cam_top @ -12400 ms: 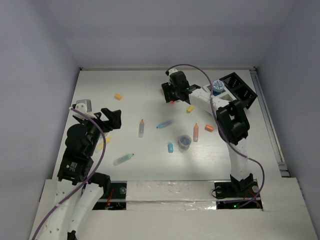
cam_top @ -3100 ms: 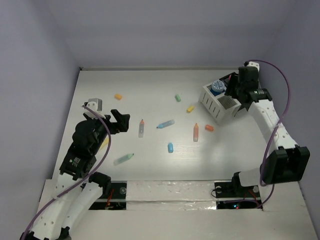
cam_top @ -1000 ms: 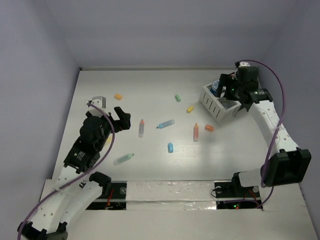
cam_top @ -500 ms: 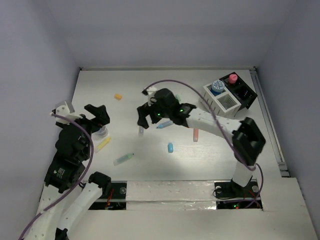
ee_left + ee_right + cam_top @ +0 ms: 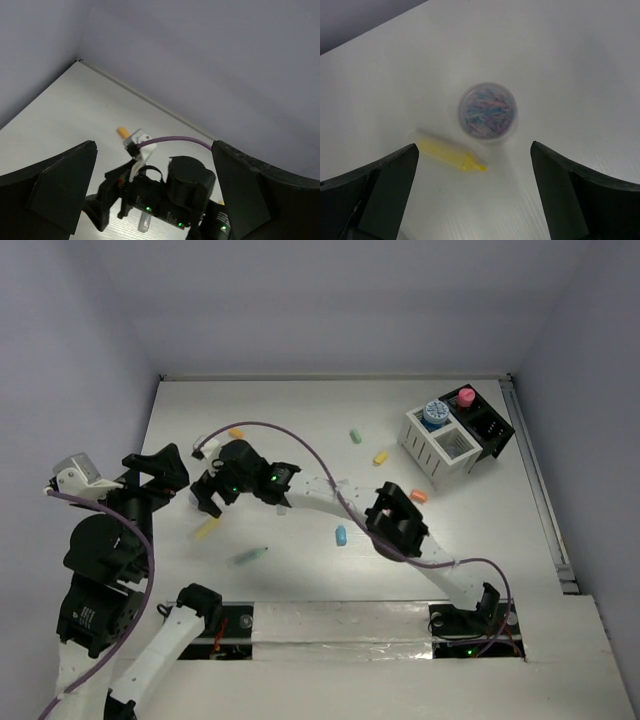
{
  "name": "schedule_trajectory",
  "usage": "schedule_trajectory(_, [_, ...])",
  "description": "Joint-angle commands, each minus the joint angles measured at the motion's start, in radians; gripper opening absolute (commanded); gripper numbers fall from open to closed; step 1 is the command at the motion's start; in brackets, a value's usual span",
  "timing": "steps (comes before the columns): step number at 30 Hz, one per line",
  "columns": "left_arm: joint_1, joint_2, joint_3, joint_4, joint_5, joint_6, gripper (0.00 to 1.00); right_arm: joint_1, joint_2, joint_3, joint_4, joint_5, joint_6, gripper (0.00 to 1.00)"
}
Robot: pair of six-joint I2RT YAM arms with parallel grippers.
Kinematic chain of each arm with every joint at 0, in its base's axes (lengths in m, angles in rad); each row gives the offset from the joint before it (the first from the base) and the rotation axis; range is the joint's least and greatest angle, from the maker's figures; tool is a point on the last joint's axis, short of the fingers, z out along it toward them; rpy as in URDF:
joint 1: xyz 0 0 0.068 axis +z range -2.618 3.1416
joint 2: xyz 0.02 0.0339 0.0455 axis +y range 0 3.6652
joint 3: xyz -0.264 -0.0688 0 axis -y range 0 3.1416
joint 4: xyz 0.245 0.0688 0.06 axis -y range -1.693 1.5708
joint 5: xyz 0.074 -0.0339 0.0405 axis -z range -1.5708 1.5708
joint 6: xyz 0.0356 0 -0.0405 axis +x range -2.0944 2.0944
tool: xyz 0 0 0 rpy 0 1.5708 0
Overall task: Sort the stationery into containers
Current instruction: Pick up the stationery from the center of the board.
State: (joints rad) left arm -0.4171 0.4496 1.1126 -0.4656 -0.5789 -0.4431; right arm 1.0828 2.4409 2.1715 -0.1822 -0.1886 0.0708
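The right arm reaches across the surface [image 5: 300, 400] to its left side, and the right hand [image 5: 207, 502] hangs there with its fingers spread wide and nothing between them. Its wrist view looks straight down on a small clear jar [image 5: 487, 111] of coloured bits, blurred, with a yellow marker [image 5: 451, 156] lying just beside it; both sit in the gap between the fingers, which are cut off at the frame's lower corners. From above part of the jar shows beside that hand, and most of the marker shows.

The left hand [image 5: 165, 478] is raised at the far left, also spread and empty; its own view shows mostly wall, the right wrist and an orange capsule [image 5: 122, 132].

The organizer [image 5: 470, 445] stands far right, with a blue jar [image 5: 434, 412] and a pink piece [image 5: 466, 397] in it. A mint pen [image 5: 250, 557] and blue capsule [image 5: 341, 535] lie loose.
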Motion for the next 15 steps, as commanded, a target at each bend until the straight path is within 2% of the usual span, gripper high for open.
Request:
schedule_trajectory(1, [0.005,0.014,0.0,0.01,0.014,0.018,0.99,0.017,0.101,0.167,-0.111,0.089,-0.055,1.0])
schedule_trajectory(8, [0.005,0.015,-0.034,0.022,0.031,0.032,0.99,0.017,0.233,0.344,-0.1,0.063,-0.049,1.0])
schedule_trajectory(15, [0.005,0.017,-0.071,0.033,0.051,0.032,0.99,0.017,0.28,0.373,-0.043,0.072,-0.039,0.99])
